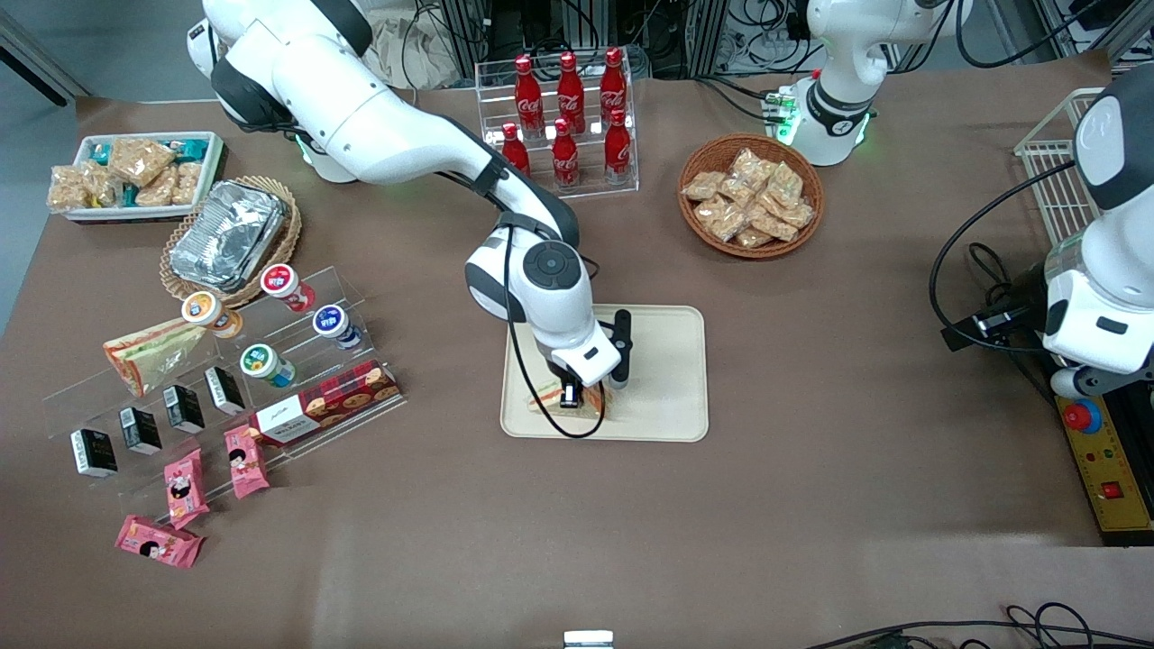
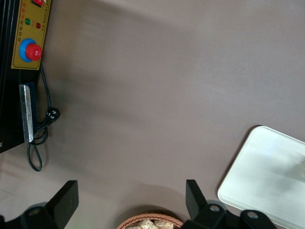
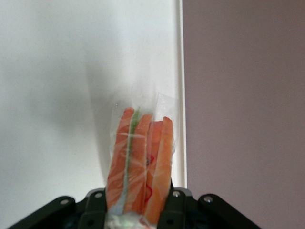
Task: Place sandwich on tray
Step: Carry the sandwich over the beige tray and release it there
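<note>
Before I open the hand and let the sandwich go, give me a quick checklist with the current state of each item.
1. Sandwich between the fingers of the hand: ok, gripped on both sides in the wrist view.
2. Hand over the tray: ok, above the part nearest the front camera.
3. Sandwich inside the tray rim: ok but close; its edge sits right beside the rim.
4. Sandwich resting on the tray surface: cannot tell; the arm hides the contact.
5. Landing spot free of other items: ok, only bare tray shows around the sandwich.
</note>
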Controlling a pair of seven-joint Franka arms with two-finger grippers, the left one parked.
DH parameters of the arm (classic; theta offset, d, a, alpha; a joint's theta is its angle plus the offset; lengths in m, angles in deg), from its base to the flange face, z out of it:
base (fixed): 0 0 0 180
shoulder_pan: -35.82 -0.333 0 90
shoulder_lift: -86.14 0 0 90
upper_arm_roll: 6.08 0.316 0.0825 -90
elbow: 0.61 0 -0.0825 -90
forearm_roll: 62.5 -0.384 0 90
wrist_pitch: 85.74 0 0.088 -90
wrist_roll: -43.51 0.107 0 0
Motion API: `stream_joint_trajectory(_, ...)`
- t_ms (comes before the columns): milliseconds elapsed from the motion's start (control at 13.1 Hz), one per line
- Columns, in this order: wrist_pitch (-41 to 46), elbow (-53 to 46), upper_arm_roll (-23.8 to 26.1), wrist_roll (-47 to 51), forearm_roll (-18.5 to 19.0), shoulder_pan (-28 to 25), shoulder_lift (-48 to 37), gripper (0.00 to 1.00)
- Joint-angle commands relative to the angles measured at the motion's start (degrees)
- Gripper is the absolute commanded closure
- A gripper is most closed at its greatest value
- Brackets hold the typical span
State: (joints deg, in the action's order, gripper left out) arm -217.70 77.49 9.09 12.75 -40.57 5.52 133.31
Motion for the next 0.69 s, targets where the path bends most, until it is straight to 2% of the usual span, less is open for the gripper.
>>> stream_joint_trajectory(0,-2.8,-1.4,-0.6,-1.0,1.6,-0.3,2.2,0.62)
stream_joint_trajectory(229,-3.0,-1.4,-0.5,-1.0,1.4,-0.3,2.7,0.62)
stream_joint_trajectory(306,-3.1,-1.5,-0.5,-1.0,1.2,-0.3,2.7,0.55)
stream_joint_trajectory(382,-3.1,-1.5,-0.5,-1.0,1.1,-0.3,2.8,0.40)
stream_joint_trajectory(458,-3.3,-1.5,-0.5,-0.9,0.9,-0.2,2.8,0.14)
stream_joint_trajectory(535,-3.4,-1.4,-0.4,-0.7,0.6,0.2,2.6,0.06)
stream_joint_trajectory(611,-3.3,-1.4,-0.1,-0.5,-0.5,0.5,2.1,0.06)
